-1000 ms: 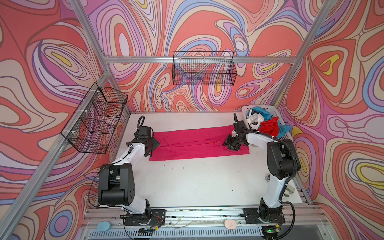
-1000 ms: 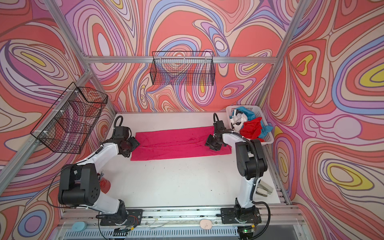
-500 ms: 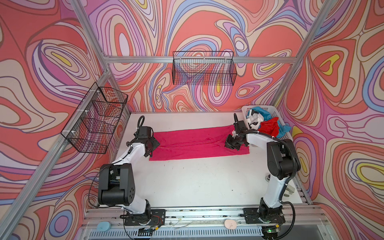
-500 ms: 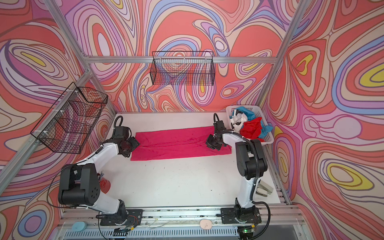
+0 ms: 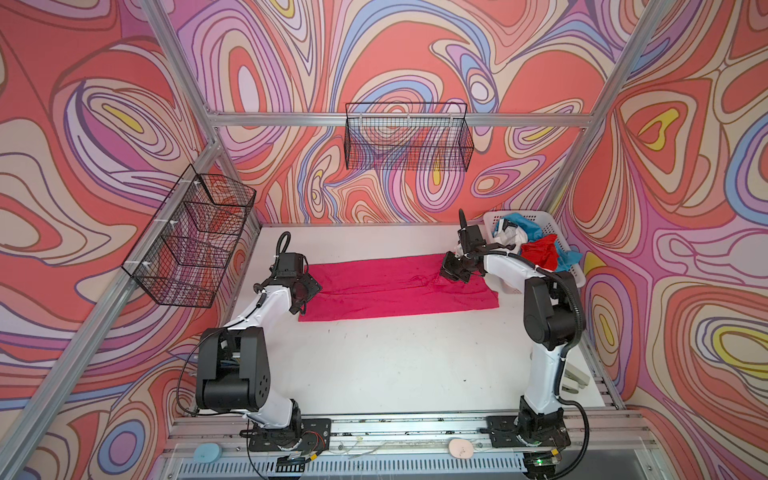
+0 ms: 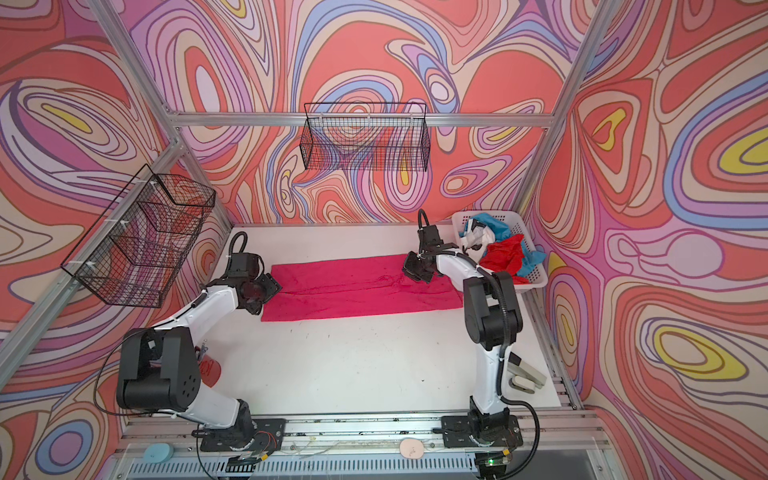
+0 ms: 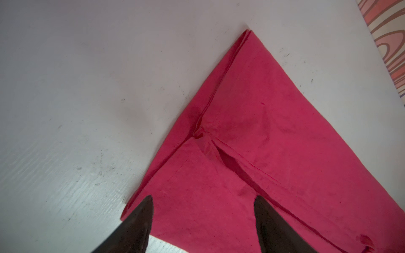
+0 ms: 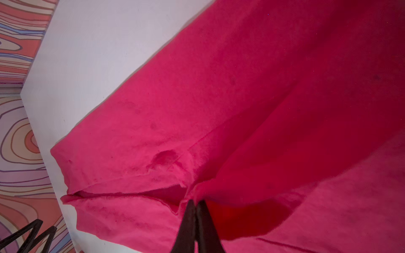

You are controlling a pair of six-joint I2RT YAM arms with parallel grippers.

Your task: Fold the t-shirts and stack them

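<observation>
A magenta-pink t-shirt [image 5: 395, 286] [image 6: 361, 291] lies on the white table as a long folded strip. My left gripper [image 5: 309, 291] [image 7: 202, 198] hovers over its left end, open, with both fingertips above the cloth near a corner and nothing between them. My right gripper [image 5: 451, 272] [image 8: 196, 201] is at the strip's right end, shut on a bunched fold of the pink cloth [image 8: 219, 109], which rises slightly at the fingertips. A red t-shirt [image 5: 540, 253], a teal-blue one [image 5: 521, 220] and a white one [image 5: 509, 237] lie crumpled in the basket.
The white slotted basket [image 5: 575, 276] [image 6: 536, 278] stands at the back right corner, just behind the right arm. A black wire basket [image 5: 409, 141] hangs on the back wall and another [image 5: 191, 241] on the left wall. Bare table [image 5: 395, 361] lies in front of the strip.
My right gripper has closed on the fold of the pink t-shirt. The right arm has moved back and a little to the left; the left arm has stayed almost in place, and the left gripper stays open.
</observation>
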